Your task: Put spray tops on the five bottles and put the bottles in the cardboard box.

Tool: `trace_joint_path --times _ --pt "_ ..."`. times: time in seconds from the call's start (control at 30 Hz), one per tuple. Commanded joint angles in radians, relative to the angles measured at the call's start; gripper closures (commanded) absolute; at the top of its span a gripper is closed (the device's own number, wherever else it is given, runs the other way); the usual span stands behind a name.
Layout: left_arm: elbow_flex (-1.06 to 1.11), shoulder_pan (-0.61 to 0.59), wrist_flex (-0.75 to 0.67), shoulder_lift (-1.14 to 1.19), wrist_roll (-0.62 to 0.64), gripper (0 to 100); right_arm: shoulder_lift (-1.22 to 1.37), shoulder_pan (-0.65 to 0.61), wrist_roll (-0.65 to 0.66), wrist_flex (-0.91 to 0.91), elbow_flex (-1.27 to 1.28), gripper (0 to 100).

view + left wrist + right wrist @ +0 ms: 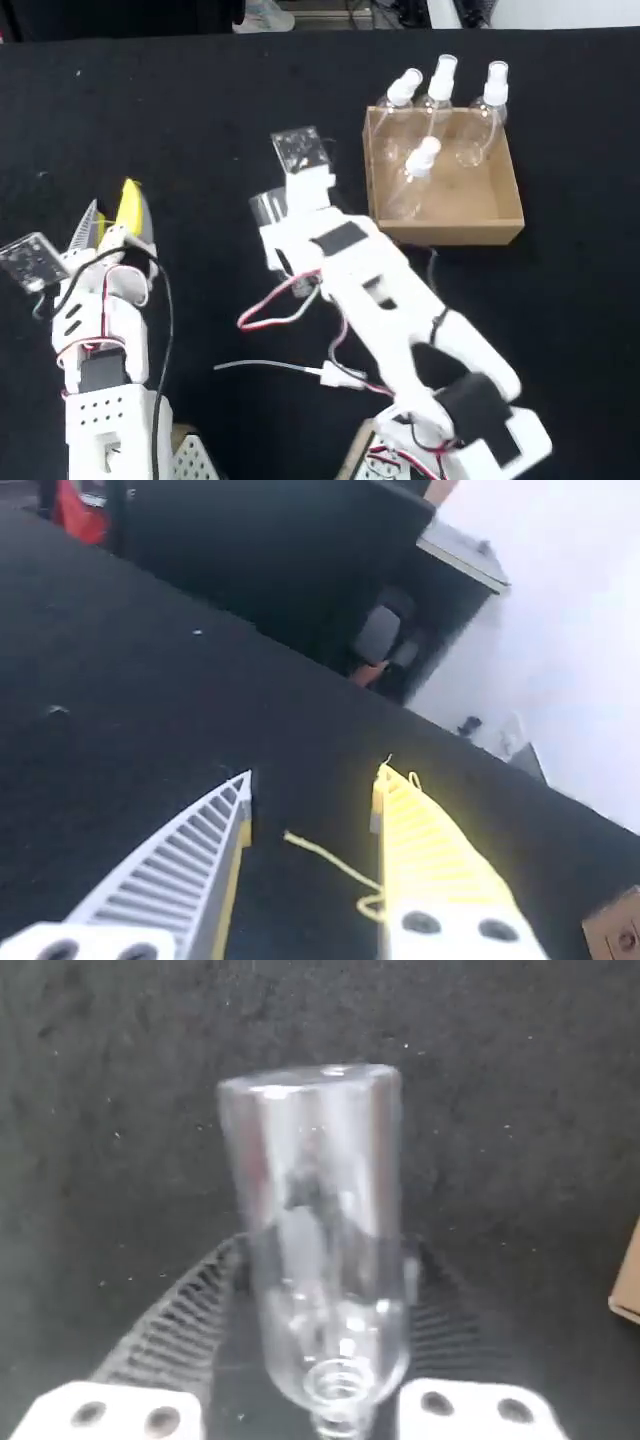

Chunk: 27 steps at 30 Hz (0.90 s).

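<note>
A clear bottle [315, 1210] without a top lies in my right gripper [320, 1255], which is opening, the threaded neck toward the wrist. In the high view that bottle [266, 206] sits at the right gripper [272, 218], left of the cardboard box [505, 215]. Several bottles with white spray tops [442, 72] stand or lean in the box. A loose spray top [332, 375] with its thin tube lies on the table beside the right arm. My left gripper [110, 205] is open at the left with nothing between its grey and yellow fingers [425, 850].
The black table runs to a far edge with dark furniture and a white wall behind. A corner of the box [615, 930] shows past the left gripper [315, 775]. Red and white cables [275, 315] hang off the right arm.
</note>
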Motion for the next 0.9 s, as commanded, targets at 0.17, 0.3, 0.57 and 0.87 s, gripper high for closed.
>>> trace_joint_path --times 0.17,0.3,0.57,0.87 --pt "-0.076 -0.030 -0.020 -0.015 0.034 81 0.010 -0.054 0.161 0.290 -0.297 71.9" --pt "-0.076 -0.035 -0.020 -0.015 0.035 81 0.010 -0.020 0.466 0.422 -0.397 76.7" --pt "-0.105 -0.076 -0.017 -0.015 0.038 81 0.010 0.143 1.191 0.434 -0.401 78.0" --pt "-0.133 -0.222 -0.017 -0.015 0.193 81 0.111 0.163 1.356 0.301 -0.308 75.4"
